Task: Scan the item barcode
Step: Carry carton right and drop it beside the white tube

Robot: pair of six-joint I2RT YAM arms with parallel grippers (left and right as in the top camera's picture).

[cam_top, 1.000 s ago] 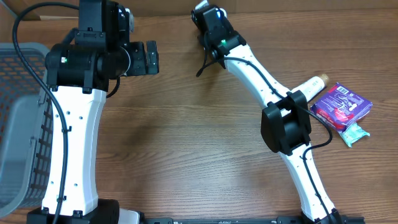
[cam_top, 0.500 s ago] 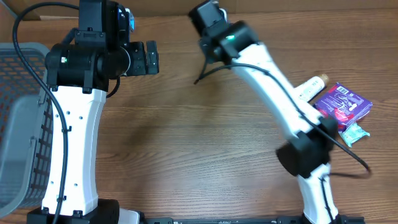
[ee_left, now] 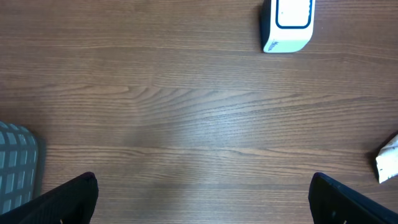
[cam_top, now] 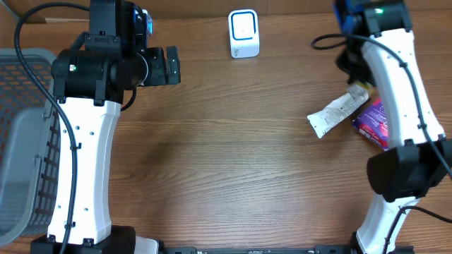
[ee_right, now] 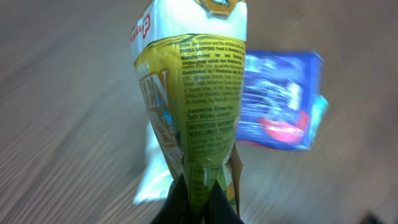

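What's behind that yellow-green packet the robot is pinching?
A blue-purple packet lies on the wooden table behind the yellow-green packet, which the right gripper pinches. The blue-purple packet's left part is covered by the held one.

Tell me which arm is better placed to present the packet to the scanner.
Right. The right hand is shut on the packet; the left hand is open, empty and far from it. The scanner stands between the two hands.
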